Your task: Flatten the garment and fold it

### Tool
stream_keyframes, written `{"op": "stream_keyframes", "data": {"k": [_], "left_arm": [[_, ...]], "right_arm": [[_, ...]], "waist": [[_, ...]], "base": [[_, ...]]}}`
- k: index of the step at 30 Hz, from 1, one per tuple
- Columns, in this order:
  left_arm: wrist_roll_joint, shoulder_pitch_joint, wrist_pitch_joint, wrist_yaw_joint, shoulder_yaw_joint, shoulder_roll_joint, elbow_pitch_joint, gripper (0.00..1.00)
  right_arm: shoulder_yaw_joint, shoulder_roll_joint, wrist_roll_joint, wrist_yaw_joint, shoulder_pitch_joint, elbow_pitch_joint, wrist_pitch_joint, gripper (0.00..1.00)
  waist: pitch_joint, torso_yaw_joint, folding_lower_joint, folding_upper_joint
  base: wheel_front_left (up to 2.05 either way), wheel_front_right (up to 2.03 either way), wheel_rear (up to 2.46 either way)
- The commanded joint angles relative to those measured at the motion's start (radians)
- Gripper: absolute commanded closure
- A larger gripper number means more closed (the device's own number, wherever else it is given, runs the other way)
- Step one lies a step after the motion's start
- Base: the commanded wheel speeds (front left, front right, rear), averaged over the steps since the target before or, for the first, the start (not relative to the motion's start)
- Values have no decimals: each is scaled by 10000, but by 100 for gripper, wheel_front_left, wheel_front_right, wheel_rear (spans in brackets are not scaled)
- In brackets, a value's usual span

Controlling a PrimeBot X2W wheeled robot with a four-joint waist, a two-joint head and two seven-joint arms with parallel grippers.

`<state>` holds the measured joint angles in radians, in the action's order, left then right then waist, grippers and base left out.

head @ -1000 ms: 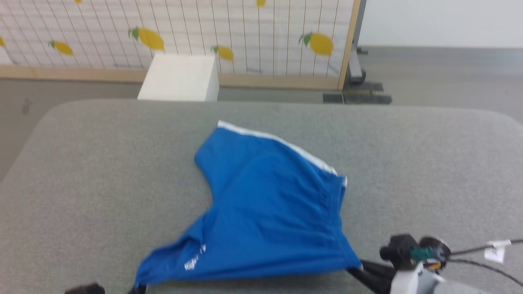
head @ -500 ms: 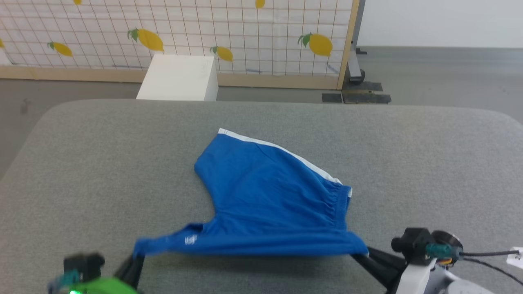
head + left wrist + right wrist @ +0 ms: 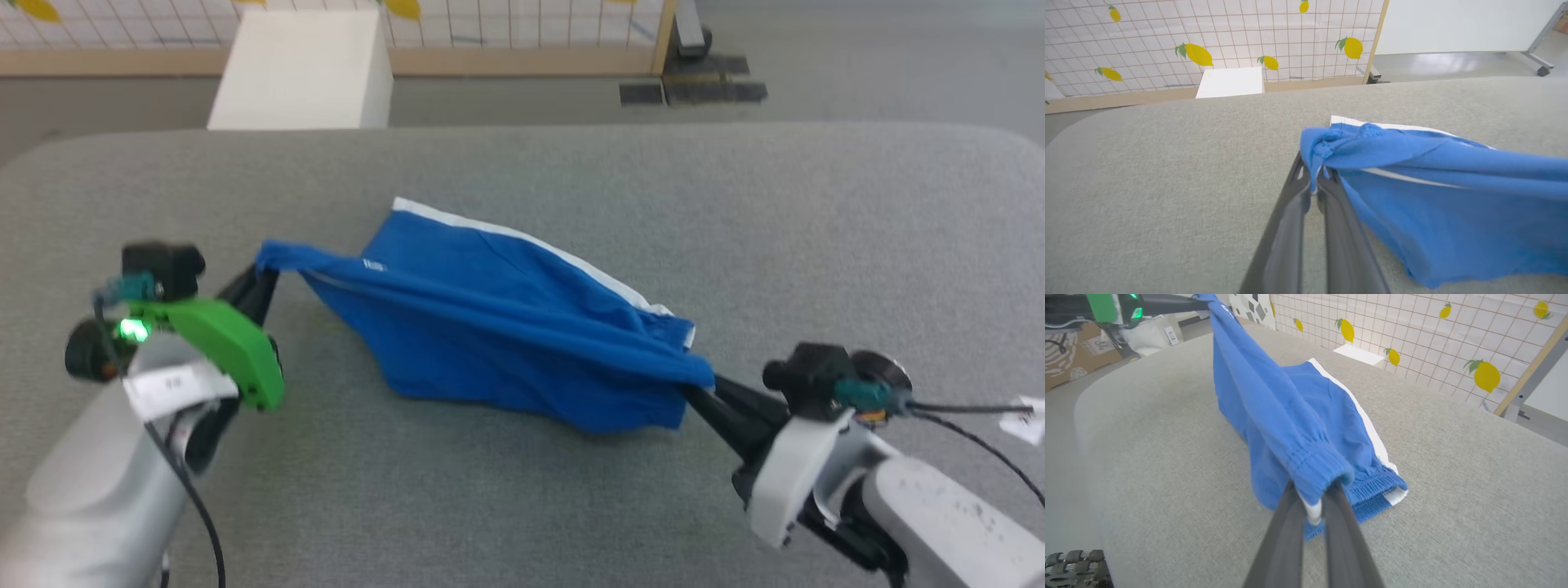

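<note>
**Item 1, the garment** point(image 3: 506, 335): bright blue shorts with white trim. You find them strung between your two grippers over the middle of the grey padded table point(image 3: 522, 498). The near edge is lifted and drawn into a taut ridge running left to right. The far part, with its white side stripe, lies on the table. The gathered elastic waistband is at the right end, and a small white label shows near the left end.

**Item 2, left gripper** point(image 3: 263, 276): your fingers are pinched together on a bunched blue corner of the shorts and hold it clear of the table. In the left wrist view the cloth wraps over the fingertips, and a thin white line runs along the fabric hanging below.

**Item 3, right gripper** point(image 3: 695, 390): clamped tight on the waistband end. In the right wrist view the blue elastic folds over the tips, and a bit of white cloth is caught between the fingers.

**Item 4, green housing** point(image 3: 224, 347): sits on your left wrist, with a lit green lamp at its side.

**Item 5, white box** point(image 3: 302, 69): stands on the floor just beyond the table's far edge, left of centre.

**Item 6, lemon-print screen** point(image 3: 1208, 32): a white grid panel with yellow lemons in a wooden frame, standing behind the box.
</note>
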<state>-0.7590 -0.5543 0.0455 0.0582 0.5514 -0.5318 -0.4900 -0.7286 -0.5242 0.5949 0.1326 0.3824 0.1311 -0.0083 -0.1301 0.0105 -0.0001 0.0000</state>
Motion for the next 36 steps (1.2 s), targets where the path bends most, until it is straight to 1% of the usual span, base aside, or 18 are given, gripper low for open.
{"op": "stream_keyframes", "data": {"k": [1, 6, 11, 17, 21, 25, 26, 27, 28, 29, 33, 36], "left_arm": [[176, -489, -6, 39, -36, 11, -399, 100], [714, -2089, -111, 304, 363, 263, -1880, 100], [898, -3243, -141, 479, 596, 587, -3393, 100], [958, -3988, 83, 644, 899, 878, -4835, 100], [895, -4227, 309, 698, 1099, 1093, -5474, 100], [799, -4271, 530, 718, 1386, 1323, -5831, 100], [762, -4252, 620, 719, 1462, 1364, -5838, 75], [809, -4245, 846, 720, 1612, 1355, -5808, 0], [835, -4224, 1080, 721, 1713, 1335, -5776, 0], [864, -4181, 1374, 721, 1818, 1292, -5749, 0], [909, -3902, 2022, 722, 1906, 1068, -5552, 0], [998, -3591, 2145, 694, 1694, 884, -5152, 0]], "right_arm": [[42, 61, -155, -19, 301, 157, 30, 100], [20, 557, -249, -19, 1363, 884, 240, 100], [-231, 1026, -270, -19, 2316, 1757, 392, 100], [-531, 1494, -229, -19, 3107, 2819, 216, 100], [-790, 1711, -200, -19, 3425, 3378, 51, 100], [-923, 1781, -116, -19, 3526, 3567, -296, 100], [-894, 1747, -122, -19, 3516, 3562, -411, 100], [-880, 1666, -184, -19, 3483, 3538, -513, 62], [-839, 1592, -263, -19, 3444, 3490, -624, 3], [-737, 1512, -345, -19, 3358, 3416, -736, 0], [-342, 1098, -640, -19, 2872, 2835, -726, 0], [105, 769, -752, -19, 2430, 2111, -483, 0]], "waist": [[-837, 448, 1, 0], [-1705, 719, 1, 0], [-2417, 916, 1, 0], [-3001, 1074, 1, 0], [-3181, 1078, 1, 0], [-3143, 1022, 1, 0], [-3081, 991, 1, 0], [-2975, 949, 1, 0], [-2860, 924, 1, 0], [-2699, 906, 1, 0], [-1950, 818, 1, 0], [-1400, 689, 1, 0]], "base": [[0, 0, 0], [0, 0, 0], [0, 0, 0], [0, 0, 0], [0, 0, 0], [0, 0, 0], [0, 0, 0], [0, 0, 0], [0, 0, 0], [0, 0, 0], [0, 0, 0], [0, 0, 0]]}}
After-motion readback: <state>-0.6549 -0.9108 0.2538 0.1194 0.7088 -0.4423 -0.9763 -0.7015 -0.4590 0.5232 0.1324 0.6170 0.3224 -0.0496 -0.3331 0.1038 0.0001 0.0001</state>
